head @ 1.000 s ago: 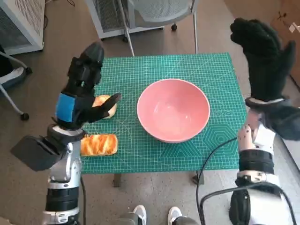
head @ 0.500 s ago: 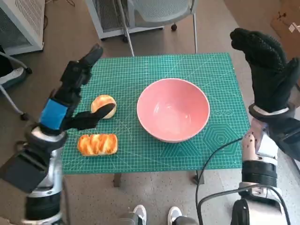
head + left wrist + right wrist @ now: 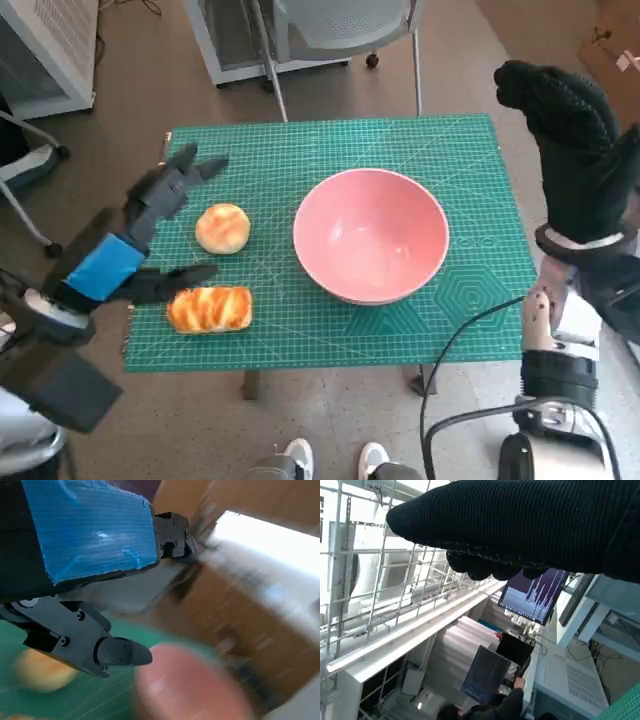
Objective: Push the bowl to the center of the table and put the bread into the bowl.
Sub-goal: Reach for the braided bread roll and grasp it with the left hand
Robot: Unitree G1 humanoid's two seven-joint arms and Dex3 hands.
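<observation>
A pink bowl (image 3: 370, 234) stands near the middle of the green mat (image 3: 300, 150), blurred pink bowl (image 3: 185, 685) in the left wrist view. A round bun (image 3: 222, 228) lies left of it, and a long braided bread (image 3: 209, 308) lies nearer the front left edge. My left hand (image 3: 130, 240) hovers over the mat's left edge with fingers spread, holding nothing, a little left of both breads. My right hand (image 3: 575, 140) is raised beyond the table's right side, fingers extended, empty. The round bun (image 3: 42, 667) shows blurred under the left hand's fingers (image 3: 120, 652).
A chair (image 3: 340, 30) and a white cabinet stand behind the table. A black cable (image 3: 450, 350) hangs off the front right edge. Shoes (image 3: 330, 460) show below the front edge. A person at monitors (image 3: 490, 707) appears in the right wrist view.
My left hand has drawn back leftward and lower, off the round bun, and now sits at the mat's left edge. The right hand has barely moved. Bowl and breads stay put.
</observation>
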